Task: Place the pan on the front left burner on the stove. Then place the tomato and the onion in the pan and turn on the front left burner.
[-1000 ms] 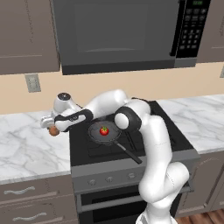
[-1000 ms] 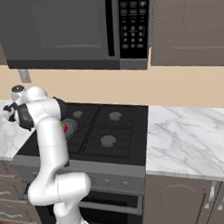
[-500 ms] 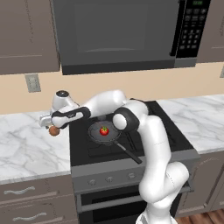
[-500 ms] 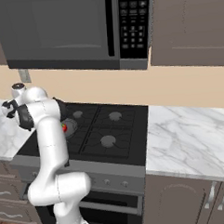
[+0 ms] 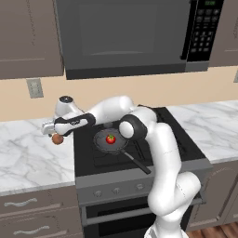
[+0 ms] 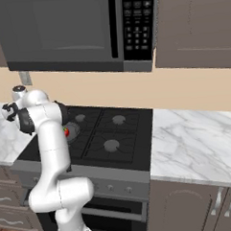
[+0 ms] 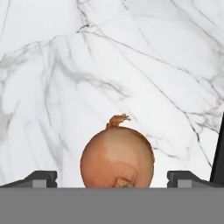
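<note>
The onion (image 5: 57,138), a small orange-brown ball, rests on the marble counter (image 5: 25,160) just left of the stove (image 5: 135,179). My gripper (image 5: 52,131) hangs right over it, open. In the hand view the onion (image 7: 117,157) sits between the two fingertips (image 7: 40,178), with a gap on each side. The dark pan (image 5: 101,142) lies over the front left burner, which it hides, its handle (image 5: 137,164) pointing to the stove's front. The red tomato (image 5: 110,138) lies in the pan. From the right, the tomato (image 6: 66,132) peeks out behind my arm.
A dark microwave (image 5: 125,37) hangs low above the stove. Small knobs (image 5: 117,189) line the steel front panel. Three bare burners (image 6: 118,120) lie to the right and rear. More marble counter (image 6: 195,142) runs right of the stove. A wall outlet (image 5: 34,87) is behind the left counter.
</note>
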